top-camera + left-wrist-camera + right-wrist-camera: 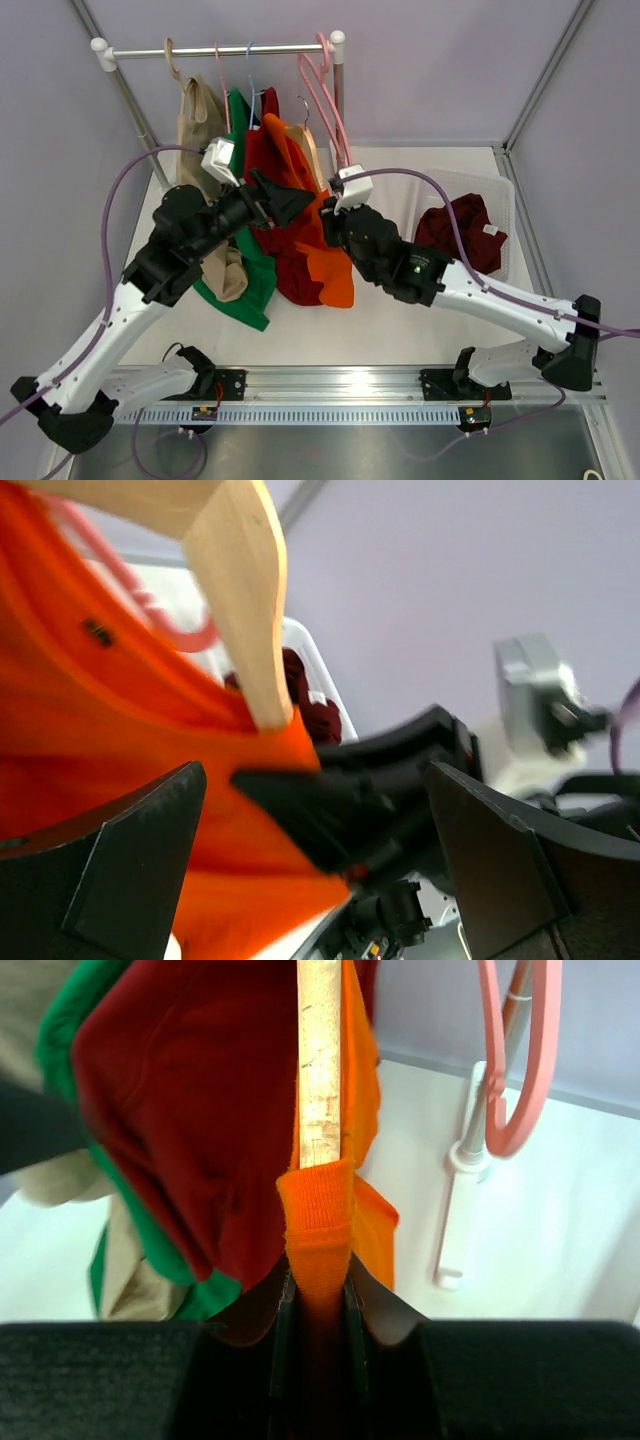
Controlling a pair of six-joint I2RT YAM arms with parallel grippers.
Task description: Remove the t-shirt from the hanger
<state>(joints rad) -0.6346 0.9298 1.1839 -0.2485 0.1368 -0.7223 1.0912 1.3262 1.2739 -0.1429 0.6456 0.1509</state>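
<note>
The orange t-shirt (335,272) hangs on its wooden hanger (320,1060) near the desk's far edge, not yet off. The right end effector (318,1298) pinches its fabric; the left end effector (285,203) gapes wide alongside.

White arm links (110,330), black joints (175,245), purple cables (104,235); left pincer (315,775) black, seemingly matte plastic.
</note>
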